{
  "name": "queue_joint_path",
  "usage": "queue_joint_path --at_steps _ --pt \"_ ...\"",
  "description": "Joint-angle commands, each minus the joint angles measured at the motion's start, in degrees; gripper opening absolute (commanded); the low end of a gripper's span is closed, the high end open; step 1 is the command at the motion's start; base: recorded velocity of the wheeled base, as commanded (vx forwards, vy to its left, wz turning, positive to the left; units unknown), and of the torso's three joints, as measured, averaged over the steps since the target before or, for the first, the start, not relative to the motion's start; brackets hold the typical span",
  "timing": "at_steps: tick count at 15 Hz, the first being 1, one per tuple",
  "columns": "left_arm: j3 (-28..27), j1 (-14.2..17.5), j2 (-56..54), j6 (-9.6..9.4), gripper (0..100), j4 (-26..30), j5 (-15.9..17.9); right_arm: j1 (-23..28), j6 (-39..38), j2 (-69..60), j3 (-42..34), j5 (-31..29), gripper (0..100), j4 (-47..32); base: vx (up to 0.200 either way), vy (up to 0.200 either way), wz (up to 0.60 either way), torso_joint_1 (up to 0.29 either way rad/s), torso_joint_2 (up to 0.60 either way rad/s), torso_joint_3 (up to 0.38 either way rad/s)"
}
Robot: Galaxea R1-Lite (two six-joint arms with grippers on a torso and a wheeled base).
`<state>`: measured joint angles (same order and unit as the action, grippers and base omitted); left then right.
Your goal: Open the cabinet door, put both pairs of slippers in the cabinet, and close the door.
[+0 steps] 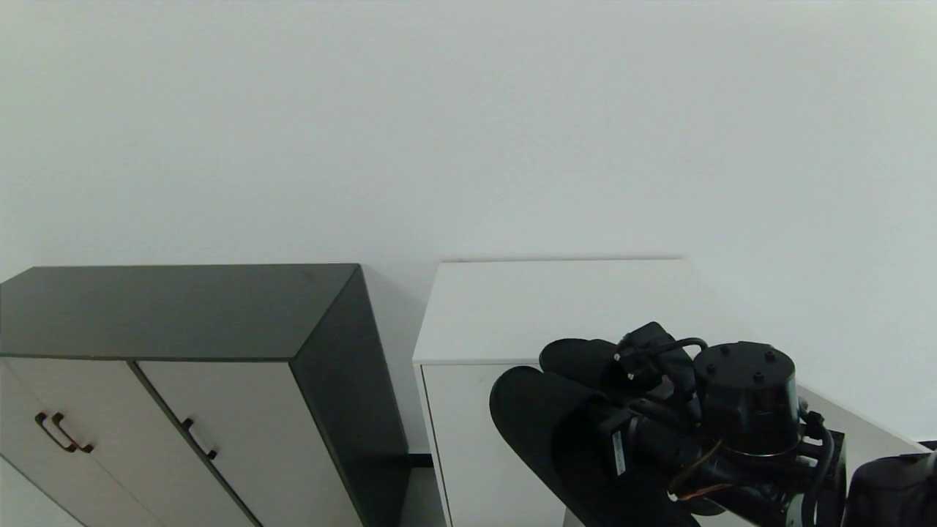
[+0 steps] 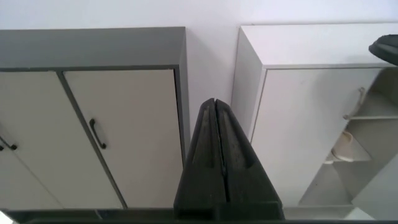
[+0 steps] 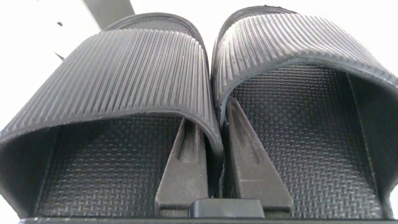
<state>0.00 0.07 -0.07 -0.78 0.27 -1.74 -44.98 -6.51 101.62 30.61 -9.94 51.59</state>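
Standing against the plain wall are two cabinets: a dark-topped cabinet (image 1: 176, 315) with three pale closed doors on the robot's left, and just beside it, across a narrow gap, the white cabinet (image 1: 556, 307). The left wrist view shows the white cabinet's shelves (image 2: 373, 115) exposed on its far side, so I judge the door already open; a pale object (image 2: 343, 147) sits on a lower shelf, too small to identify. The pair of black ribbed slippers (image 1: 542, 417) hangs in the air in front of the white cabinet, toes toward it. The right gripper (image 3: 211, 124) has one finger inside each slipper and pinches their adjoining side walls together. The left gripper (image 2: 215, 106) is closed on nothing, pointed at the gap between the cabinets. Step in hand, by my reading: loading this pair. The next move calls for steering toward the open shelves, then releasing there.
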Motion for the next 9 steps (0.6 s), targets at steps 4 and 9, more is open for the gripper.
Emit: queue_joint_path --at_steps 4,9 --pt "0.00 0.01 0.07 -0.01 0 0.00 -0.01 -0.02 0.01 0.95 -0.11 -0.08 0 0.26 -0.100 0.000 0.00 0.000 0.00 0.000" --pt "0.00 0.01 0.07 -0.01 0 0.00 -0.01 -0.02 0.01 1.83 -0.29 -0.08 0 0.26 0.000 0.000 0.00 0.000 0.00 0.000"
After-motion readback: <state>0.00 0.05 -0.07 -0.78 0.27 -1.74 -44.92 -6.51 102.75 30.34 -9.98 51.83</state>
